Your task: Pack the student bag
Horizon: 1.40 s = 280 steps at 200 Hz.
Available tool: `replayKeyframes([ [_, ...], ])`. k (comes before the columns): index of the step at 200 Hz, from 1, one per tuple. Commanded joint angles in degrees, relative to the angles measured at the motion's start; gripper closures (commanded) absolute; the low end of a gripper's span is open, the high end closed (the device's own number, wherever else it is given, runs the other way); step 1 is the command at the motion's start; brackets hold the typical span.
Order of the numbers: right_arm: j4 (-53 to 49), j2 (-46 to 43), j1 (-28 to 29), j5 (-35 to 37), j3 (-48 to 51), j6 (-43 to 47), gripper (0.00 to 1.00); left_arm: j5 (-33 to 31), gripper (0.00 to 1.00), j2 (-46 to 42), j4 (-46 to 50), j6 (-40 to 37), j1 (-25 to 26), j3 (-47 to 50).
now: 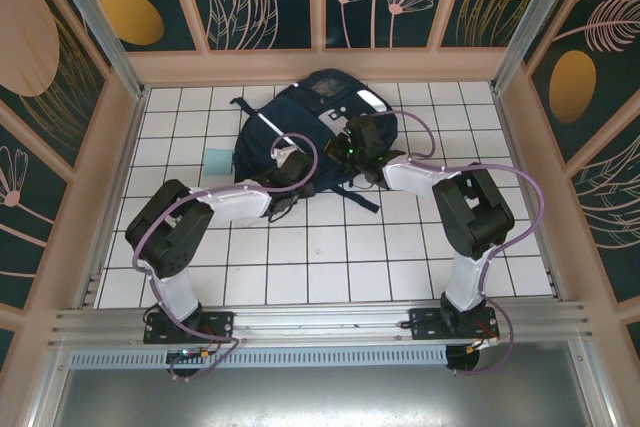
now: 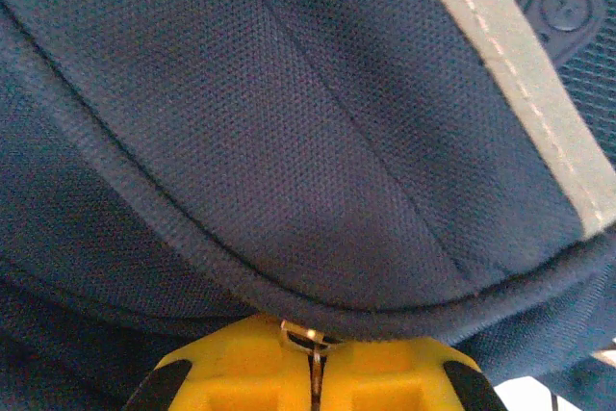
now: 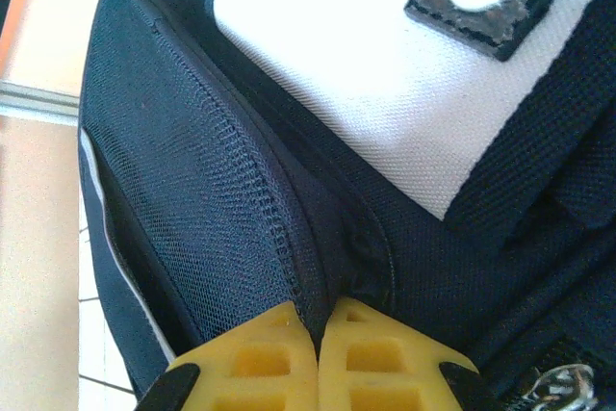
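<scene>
Student bag (image 1: 300,127) is laid at the far middle of the worktop (image 1: 300,267). Its metal zip pull (image 2: 306,336) is pinched in the closed left pincer (image 2: 314,358), and the bag's fabric is clamped by the right pincer (image 3: 320,334).

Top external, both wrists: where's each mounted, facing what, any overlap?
Top external: above and behind the bases, looking down on the table; both arms, left gripper and right gripper on the bag.
Left wrist: faces navy fabric and a grey stripe close up; yellow fingers pinch a metal pull.
Right wrist: faces the mesh pocket and white patch; fingers closed on a seam.
Shared: the bag in all three.
</scene>
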<state>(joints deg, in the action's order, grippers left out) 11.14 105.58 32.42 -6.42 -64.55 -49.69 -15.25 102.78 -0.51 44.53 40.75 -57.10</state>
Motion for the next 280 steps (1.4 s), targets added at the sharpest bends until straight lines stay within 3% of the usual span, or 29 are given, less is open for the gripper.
replayKeyframes([
  [1,-1.0,-5.1,-0.8,2.3,0.9,6.9,1.0,2.3,1.0,-3.9,2.7,-7.4,-1.8,1.0],
  [28,-3.3,-6.1,-0.7,1.4,0.9,13.3,1.0,7.6,1.0,-6.2,7.2,-15.3,-3.8,1.0],
  [76,-8.4,-8.1,-4.7,-1.2,0.7,19.8,1.0,5.6,1.0,-6.4,13.2,-23.6,-8.4,0.8],
  [112,-11.1,-9.9,-8.4,-1.5,0.9,22.3,1.0,9.3,1.0,-9.3,15.6,-27.7,-8.5,0.9],
  [171,-15.6,-8.9,-11.0,-2.5,-2.9,28.3,1.0,9.0,1.0,-8.6,24.3,-35.7,-8.6,-1.1],
  [211,-21.3,-5.4,-14.2,1.1,-8.1,33.2,1.0,23.9,1.0,-7.0,26.4,-39.0,-8.2,-4.1],
  [248,-20.9,-5.7,-15.5,-0.4,-8.8,28.6,1.0,30.1,1.0,-6.5,23.2,-33.3,-3.3,-7.2],
  [280,-20.0,-8.8,-15.3,-4.0,-5.7,20.6,0.54,33.5,1.0,-3.3,16.8,-25.9,1.8,-10.4],
])
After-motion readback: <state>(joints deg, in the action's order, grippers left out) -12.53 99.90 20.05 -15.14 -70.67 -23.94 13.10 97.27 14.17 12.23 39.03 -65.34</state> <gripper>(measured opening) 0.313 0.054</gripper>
